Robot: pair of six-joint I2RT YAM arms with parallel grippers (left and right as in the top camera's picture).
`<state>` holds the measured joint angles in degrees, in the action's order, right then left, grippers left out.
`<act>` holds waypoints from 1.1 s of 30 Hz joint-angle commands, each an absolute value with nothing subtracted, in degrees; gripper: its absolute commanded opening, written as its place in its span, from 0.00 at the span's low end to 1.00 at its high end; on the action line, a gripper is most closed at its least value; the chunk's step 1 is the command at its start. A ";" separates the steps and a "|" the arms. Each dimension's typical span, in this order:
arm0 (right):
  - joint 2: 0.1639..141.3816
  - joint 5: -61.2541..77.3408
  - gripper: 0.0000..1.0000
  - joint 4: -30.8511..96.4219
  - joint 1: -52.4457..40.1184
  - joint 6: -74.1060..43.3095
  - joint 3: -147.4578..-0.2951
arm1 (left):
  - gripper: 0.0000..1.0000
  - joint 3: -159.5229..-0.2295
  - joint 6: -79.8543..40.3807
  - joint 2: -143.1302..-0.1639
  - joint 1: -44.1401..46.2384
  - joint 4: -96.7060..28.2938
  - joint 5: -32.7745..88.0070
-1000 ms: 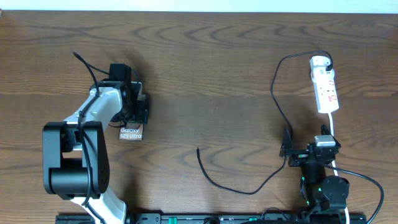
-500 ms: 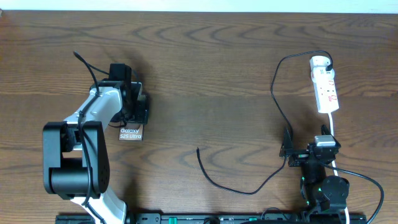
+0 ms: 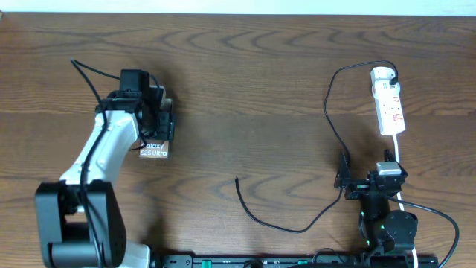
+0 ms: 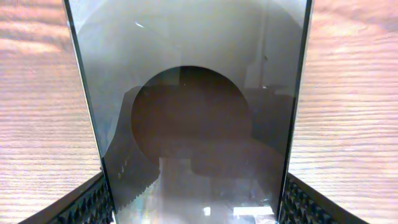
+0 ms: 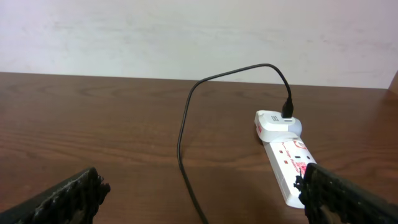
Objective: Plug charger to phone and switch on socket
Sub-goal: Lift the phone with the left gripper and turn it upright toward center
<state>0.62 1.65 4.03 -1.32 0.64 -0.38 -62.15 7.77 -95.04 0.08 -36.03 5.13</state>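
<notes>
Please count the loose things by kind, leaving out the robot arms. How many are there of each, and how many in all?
Phone: 1
Charger cable: 1
Power strip: 1
Total: 3

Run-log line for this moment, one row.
left claw: gripping phone | right claw: open, empty | charger: tip free, other end at socket

A dark wood-grain table [image 3: 253,89] is filling the overhead view. Behind it, a plain pale wall [image 5: 155,31] is catching soft, even light.
</notes>
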 commanded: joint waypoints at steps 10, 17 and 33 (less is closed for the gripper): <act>0.32 1.63 0.99 4.27 -1.61 1.13 -0.32 | 0.07 -62.17 1.34 -86.28 -0.03 -40.01 18.52; 0.32 1.63 0.99 4.27 -1.61 1.13 -0.32 | 0.07 -62.17 -8.93 -83.33 -0.03 -40.05 28.80; 0.32 1.63 0.99 4.27 -1.61 1.10 -0.32 | 0.07 -62.17 -43.42 -82.61 -0.32 -39.59 54.83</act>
<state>0.62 1.65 4.01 -1.32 0.67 -0.38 -62.15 -33.39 -83.88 0.05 -39.94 44.91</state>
